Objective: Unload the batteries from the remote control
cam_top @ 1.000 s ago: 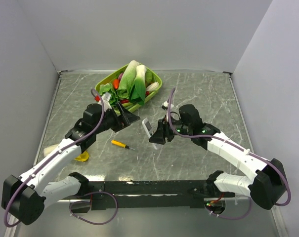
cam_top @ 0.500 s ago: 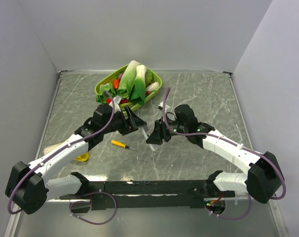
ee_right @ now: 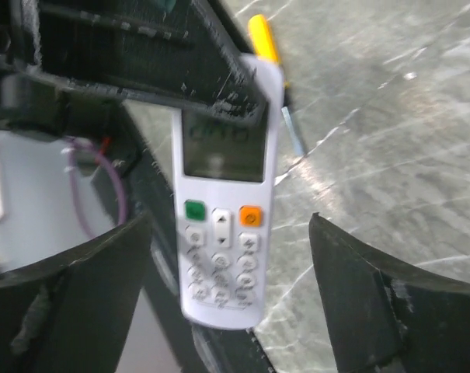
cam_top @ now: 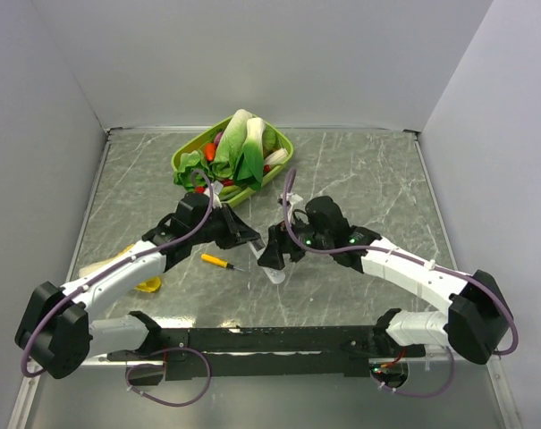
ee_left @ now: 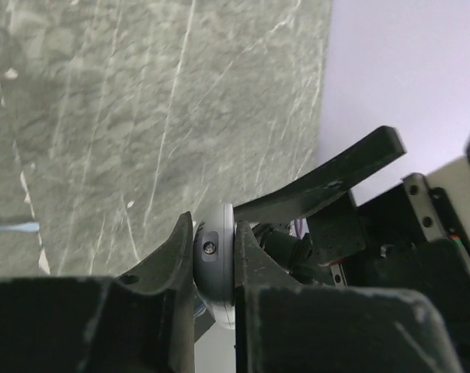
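The left tool [ee_left: 211, 233] pinches the remote control [ee_right: 223, 233] by its screen end above the middle of the counter [cam_top: 359, 188], while the right tool [ee_right: 228, 225] gapes around it without touching, so best grip firmly and turn the battery side, seemingly facing away, toward the right tool.

Your left arm [cam_top: 118, 273] runs from its base at the near left corner forward and inward, forearm sloping low, wrist near the centre. Your right arm [cam_top: 413, 268] mirrors it from the near right corner, its wrist turned in toward the left one. The two grippers face each other, almost tip to tip. Your left gripper [ee_left: 214, 233] has its jaws pinched on the rounded end of the remote [ee_left: 213, 260], both fingers pressed flat against it. Your right gripper [ee_right: 231, 241] has its jaws spread wide; its fingers [ee_right: 102, 264] stand on either side of the remote, clear of both edges.
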